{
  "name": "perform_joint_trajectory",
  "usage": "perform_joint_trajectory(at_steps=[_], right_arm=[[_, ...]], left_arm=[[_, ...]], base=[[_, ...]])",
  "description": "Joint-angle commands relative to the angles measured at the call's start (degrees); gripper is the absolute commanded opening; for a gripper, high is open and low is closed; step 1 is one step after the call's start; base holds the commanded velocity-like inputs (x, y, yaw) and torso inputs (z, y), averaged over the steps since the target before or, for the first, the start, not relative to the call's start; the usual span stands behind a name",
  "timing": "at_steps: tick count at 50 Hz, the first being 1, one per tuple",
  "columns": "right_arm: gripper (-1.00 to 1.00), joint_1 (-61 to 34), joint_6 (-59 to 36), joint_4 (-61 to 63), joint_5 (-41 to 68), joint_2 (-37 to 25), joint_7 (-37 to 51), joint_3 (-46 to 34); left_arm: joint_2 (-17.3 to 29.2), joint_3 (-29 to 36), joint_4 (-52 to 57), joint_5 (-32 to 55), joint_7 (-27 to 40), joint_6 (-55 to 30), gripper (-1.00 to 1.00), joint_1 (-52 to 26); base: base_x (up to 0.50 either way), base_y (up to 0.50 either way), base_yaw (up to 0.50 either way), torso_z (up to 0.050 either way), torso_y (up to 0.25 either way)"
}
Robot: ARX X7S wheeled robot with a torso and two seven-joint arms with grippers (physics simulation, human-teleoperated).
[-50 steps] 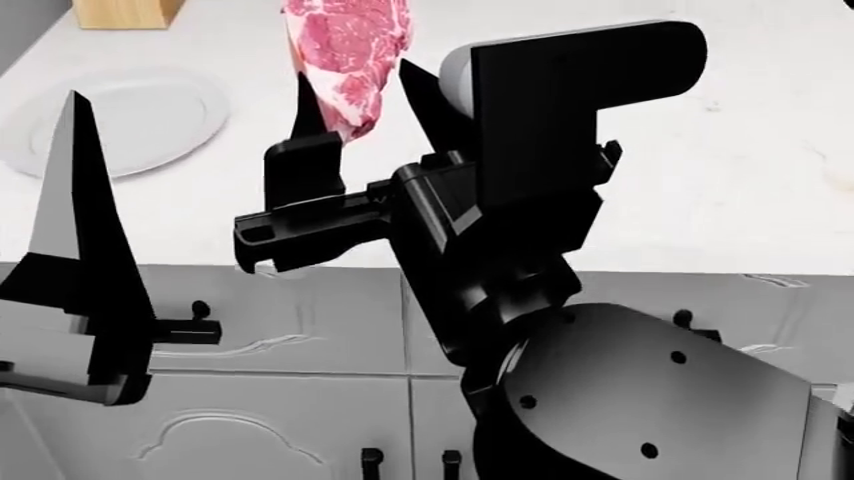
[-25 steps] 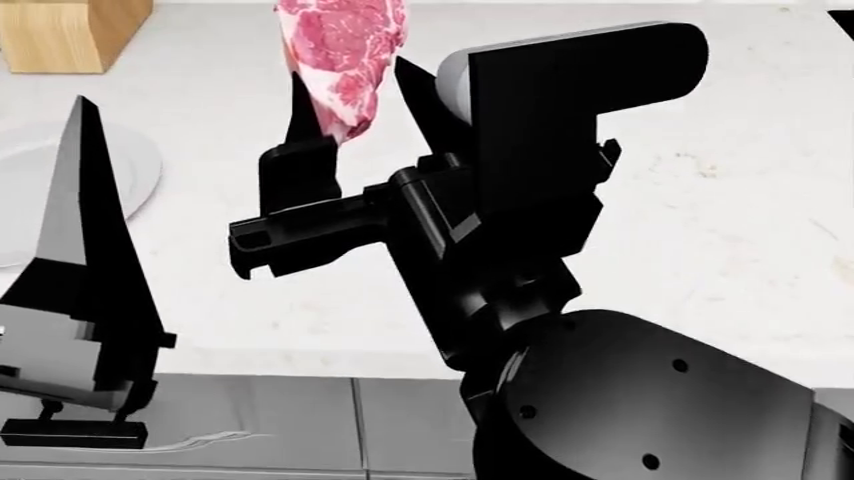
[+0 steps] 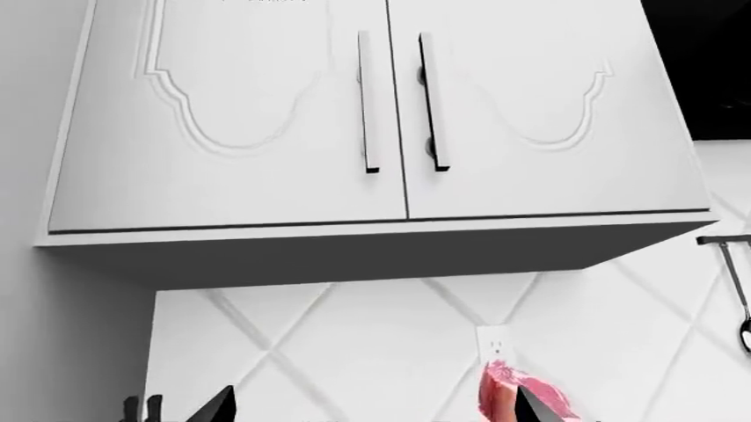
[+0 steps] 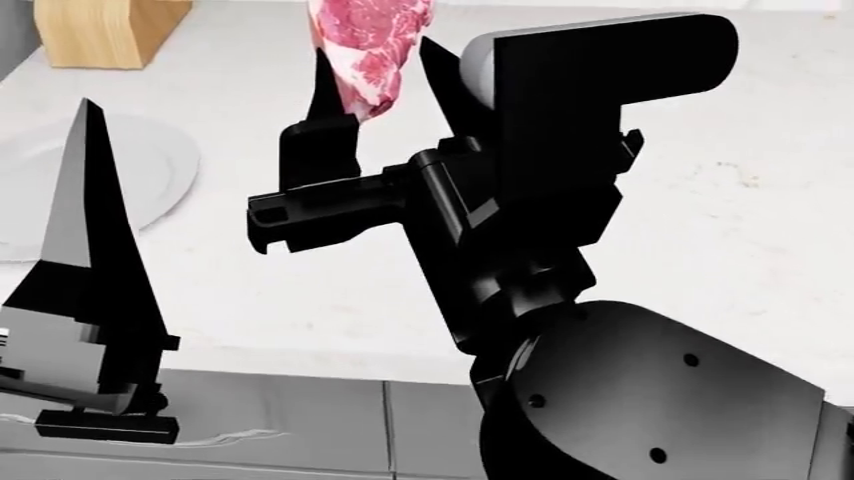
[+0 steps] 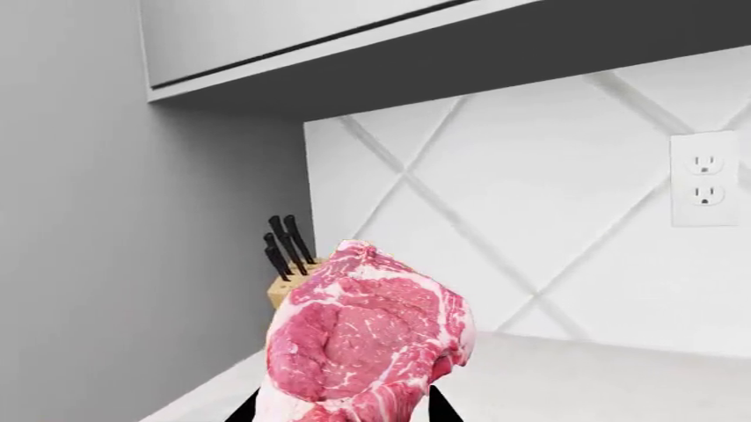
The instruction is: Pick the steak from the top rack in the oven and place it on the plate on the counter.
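My right tool (image 4: 374, 85) is pinching the steak (image 4: 371, 50) between its two black fingers, and the meat stands upright, lifted clear above the white table (image 4: 721, 210). From the right wrist camera the steak (image 5: 364, 338) fills the lower middle, pink with white fat, my fingertips (image 5: 437, 406) just showing at its lower edge. Behind it a knife block (image 5: 285, 280) sits against the tiled wall, and there's a wall socket (image 5: 704, 180) off to the side. My left tool (image 4: 83, 270) hangs low at the table's front edge, one tall black finger pointing up; I can't tell whether it's spread or pressed together. The plate (image 4: 160, 165) lies flat on the table, partly behind that finger, well apart from the steak. A wooden block (image 4: 107, 30) sits beyond the plate. My left wrist camera looks up at the white cupboards (image 3: 375, 114).
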State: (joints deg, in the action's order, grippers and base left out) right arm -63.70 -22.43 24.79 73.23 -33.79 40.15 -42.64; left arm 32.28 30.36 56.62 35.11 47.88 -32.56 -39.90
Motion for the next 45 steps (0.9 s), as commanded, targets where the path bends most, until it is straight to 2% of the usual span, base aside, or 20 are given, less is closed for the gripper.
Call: perform_joint_trajectory(at_steps=[1,45], right_arm=[[-1.00,-0.46,-0.46,0.13,-1.53,0.05,0.07,0.46],[-1.00,-0.33,-0.14,0.17,-1.52,-0.03,-0.68,0.55]], left_arm=[[0.35,0.13,0.03,0.20,0.42,0.27,1.00,-0.10],[1.09,1.36,-0.21,0.98,1.58,0.93,1.00,-1.37]], base=[[0.07,0.00,0.50,0.000,0.000],[0.09,0.02,0.50,0.000,0.001]])
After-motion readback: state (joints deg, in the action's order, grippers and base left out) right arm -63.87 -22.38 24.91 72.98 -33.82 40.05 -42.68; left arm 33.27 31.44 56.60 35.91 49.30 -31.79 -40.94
